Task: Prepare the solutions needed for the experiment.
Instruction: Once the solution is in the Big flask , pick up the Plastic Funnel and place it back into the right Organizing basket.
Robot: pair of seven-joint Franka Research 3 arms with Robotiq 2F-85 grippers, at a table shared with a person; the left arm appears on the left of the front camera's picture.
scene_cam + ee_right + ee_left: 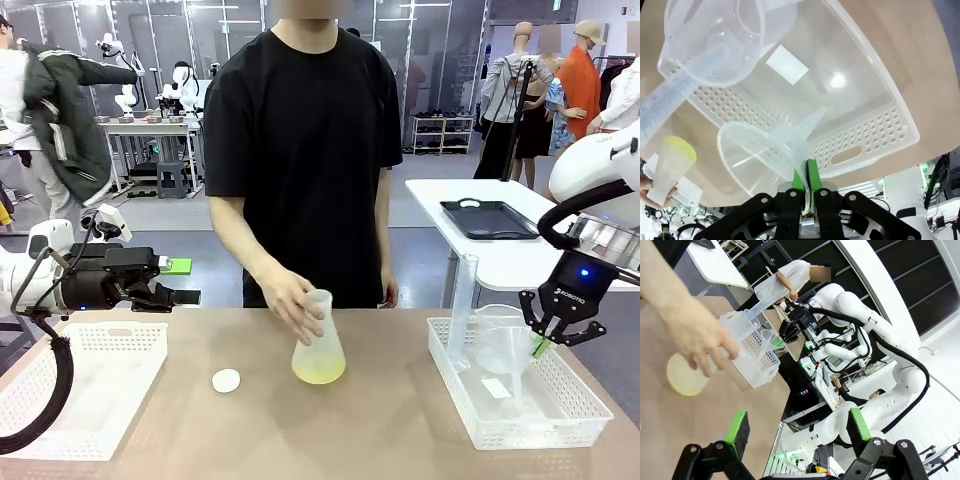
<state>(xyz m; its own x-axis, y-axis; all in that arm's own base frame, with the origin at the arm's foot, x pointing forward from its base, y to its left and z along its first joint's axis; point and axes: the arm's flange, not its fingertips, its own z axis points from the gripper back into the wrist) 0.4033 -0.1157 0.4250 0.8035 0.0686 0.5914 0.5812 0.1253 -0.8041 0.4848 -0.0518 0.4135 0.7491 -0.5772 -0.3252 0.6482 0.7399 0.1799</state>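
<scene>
right gripper [802, 182]: pads pinched narrow on the rim of a clear funnel [755, 150]. The funnel juts out ahead of the fingers, with its spout pointing away from them.
tray [875, 107]: white and perforated, directly under the right gripper and the funnel.
beaker [715, 45]: clear, in the tray beyond the funnel's bowl, apart from the fingers.
cylinder [670, 100]: graduated, just beside the beaker on the side away from the right gripper. In the front view it stands upright in the tray's corner.
left gripper [798, 428]: jaws spread wide with nothing between the green pads. In the front view it is held level above the table, pointing toward the person's hand [290, 300].
basket [90, 390]: white, on the table below the left gripper.
disc [226, 380]: small, white and round, on the table ahead of and below the left gripper. It lies near the flask [322, 340] but does not touch it.
person's hand: ahead of the left gripper's open jaws, fingers wrapped round the flask's neck.
flask: frosted and conical, under the person's hand with its base at the table. Whether it sits flat or slightly tipped is hard to tell.
solution [318, 372]: a shallow pale-yellow layer in the bottom of the flask, below the person's hand. It is between the two grippers and well apart from both.
</scene>
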